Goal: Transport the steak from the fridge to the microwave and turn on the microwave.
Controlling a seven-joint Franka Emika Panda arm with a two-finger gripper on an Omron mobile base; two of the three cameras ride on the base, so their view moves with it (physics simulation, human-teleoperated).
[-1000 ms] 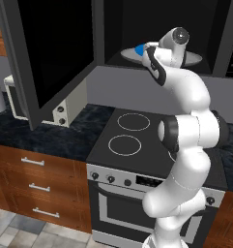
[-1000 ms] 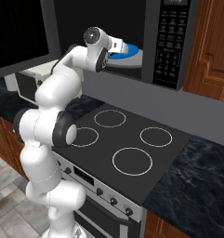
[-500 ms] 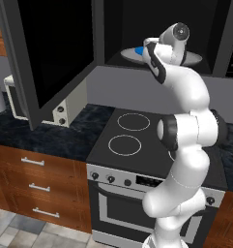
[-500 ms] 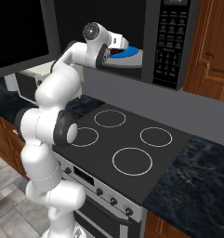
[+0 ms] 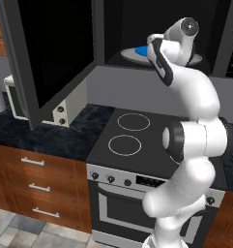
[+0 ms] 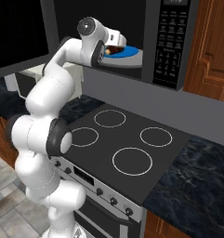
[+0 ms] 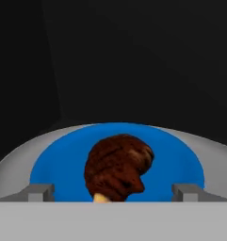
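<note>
Microwave (image 5: pixel 65 58) door swung wide at left. Arm reaches into the black cavity. Gripper (image 7: pixel 115 193) spread wide, fingertips (image 7: pixel 39 192) either side of the steak (image 7: pixel 117 169), not touching it. Steak lies loose on a blue plate (image 7: pixel 63 164) atop the grey turntable (image 7: pixel 11 164).

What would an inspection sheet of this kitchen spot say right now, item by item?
Surface: black stovetop with four rings, bare.
Job's things: steak lies on a blue plate, on the grey turntable inside the open microwave.
Clutter: cream box oven on the dark counter.
Grippers: gripper open, fingertips either side of the steak, apart from it.
Cables: nothing seen.
Surroundings: microwave door swung open; wooden drawers below.
</note>
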